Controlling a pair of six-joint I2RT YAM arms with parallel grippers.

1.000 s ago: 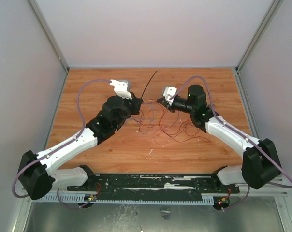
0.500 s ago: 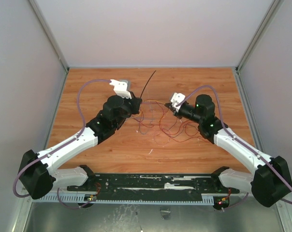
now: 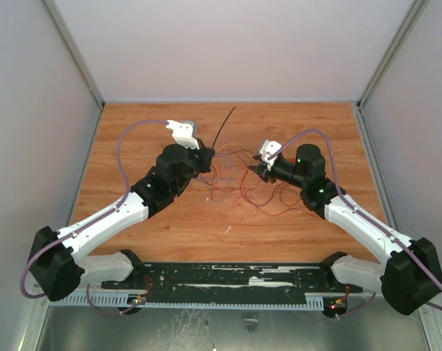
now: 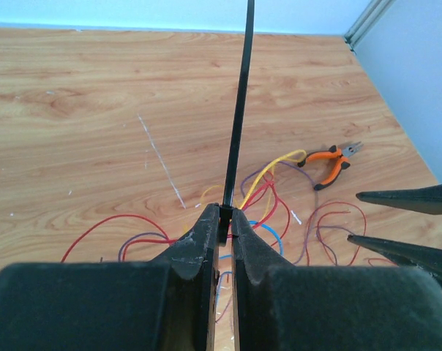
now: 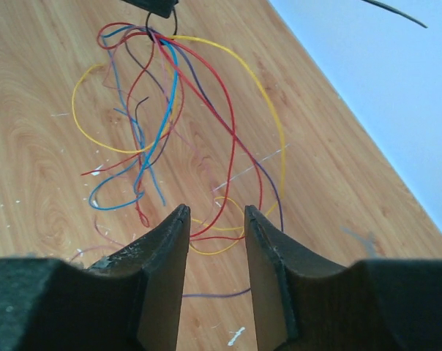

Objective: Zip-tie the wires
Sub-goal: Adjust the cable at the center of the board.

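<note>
The zip tie (image 4: 239, 110), a thin black strip, is pinched at its lower end between the fingertips of my left gripper (image 4: 226, 216) and sticks up and away from them. From above, the zip tie (image 3: 223, 128) slants toward the back of the table from my left gripper (image 3: 208, 157). The wires (image 3: 236, 186), red, yellow, blue and purple loops, lie on the wood between the two grippers. In the right wrist view the wires (image 5: 170, 95) gather into a bunch near the left gripper's tip. My right gripper (image 5: 215, 212) hangs open just above them, holding nothing.
Orange-handled pliers (image 4: 329, 162) lie on the wooden table (image 3: 148, 219) to the right of the wires, beyond the right gripper's fingers (image 4: 411, 199). White walls stand close behind and at both sides. Small white scraps dot the wood.
My right gripper, shut a moment ago, has opened. The right arm drew back to the right, away from the left gripper. The left arm and the zip tie have not moved.
</note>
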